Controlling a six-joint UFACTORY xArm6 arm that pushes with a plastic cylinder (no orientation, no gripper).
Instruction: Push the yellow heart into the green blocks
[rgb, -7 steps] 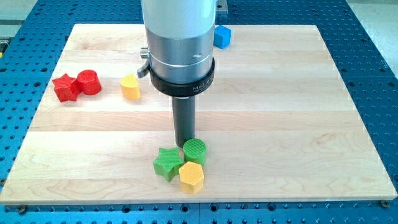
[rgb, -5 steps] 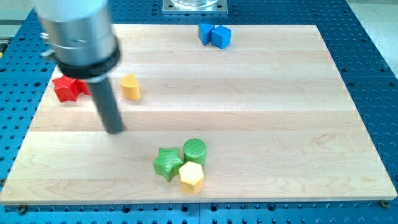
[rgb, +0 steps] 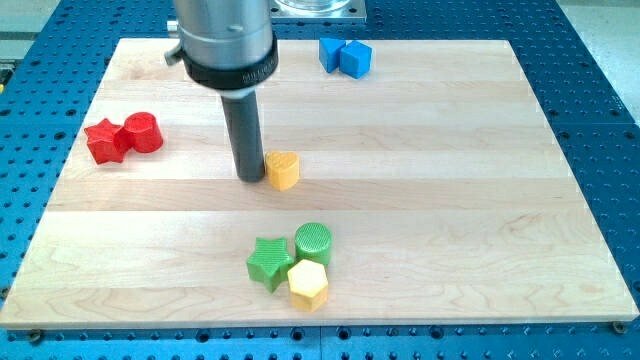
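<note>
The push is partway done. The yellow heart (rgb: 283, 171) sits near the middle of the tabletop (rgb: 450, 200), well apart from the green blocks near the view's bottom. My tip (rgb: 250, 179) stands just to the view's left of the heart, touching it or very close; I can't quite tell which. The tool is only a plain dark rod, so it holds nothing and can only shove.

Next, I think the tip should go round to the heart's top side and push it down toward the green star (rgb: 268, 262) and the green cylinder (rgb: 313, 242).

The blocks look like smooth plastic. The tabletop is pale, smooth wood. A yellow hexagon block (rgb: 308, 284) touches both green blocks.
</note>
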